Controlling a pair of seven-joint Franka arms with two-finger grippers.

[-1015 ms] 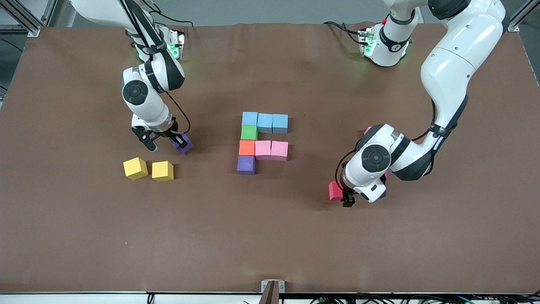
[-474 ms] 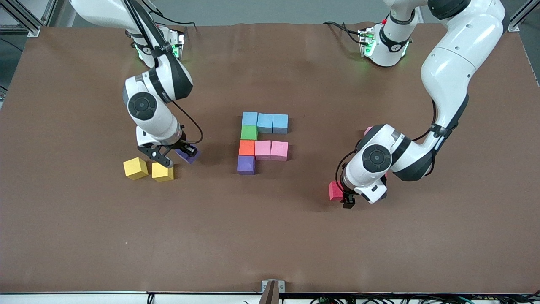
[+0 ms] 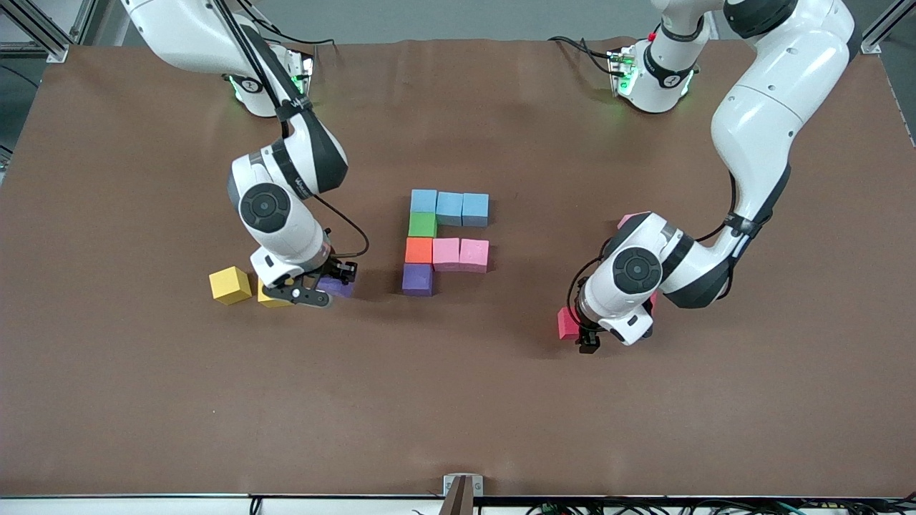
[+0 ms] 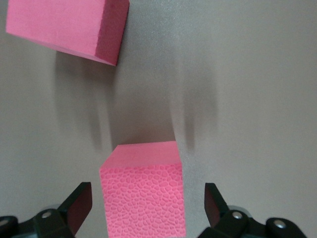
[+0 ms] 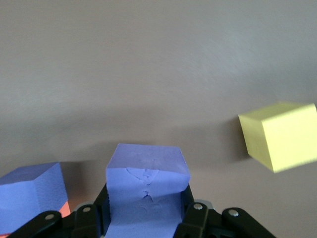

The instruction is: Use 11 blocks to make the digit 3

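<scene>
The partial digit 3 sits mid-table: three light blue blocks [image 3: 449, 207], a green block [image 3: 422, 224], an orange block [image 3: 418, 250], two pink blocks [image 3: 460, 254] and a purple block [image 3: 417, 279]. My right gripper [image 3: 328, 285] [image 5: 146, 208] is shut on a second purple block [image 3: 340, 289] [image 5: 147, 173], well above the table between a yellow cube and the figure. My left gripper [image 3: 585, 336] [image 4: 146, 206] is open, its fingers standing clear on either side of a red block [image 3: 567, 323] [image 4: 143, 191]. Another reddish block [image 3: 630, 218] [image 4: 64, 25] is mostly hidden by the left arm.
Two yellow cubes [image 3: 230, 285] [image 3: 270, 296] lie toward the right arm's end; the right gripper partly covers the second, which also shows as the yellow cube [image 5: 280, 136] in the right wrist view. Brown mat [image 3: 458, 400] covers the table.
The right arm has carried the purple block toward the front camera and toward the figure. The left arm has barely moved.
</scene>
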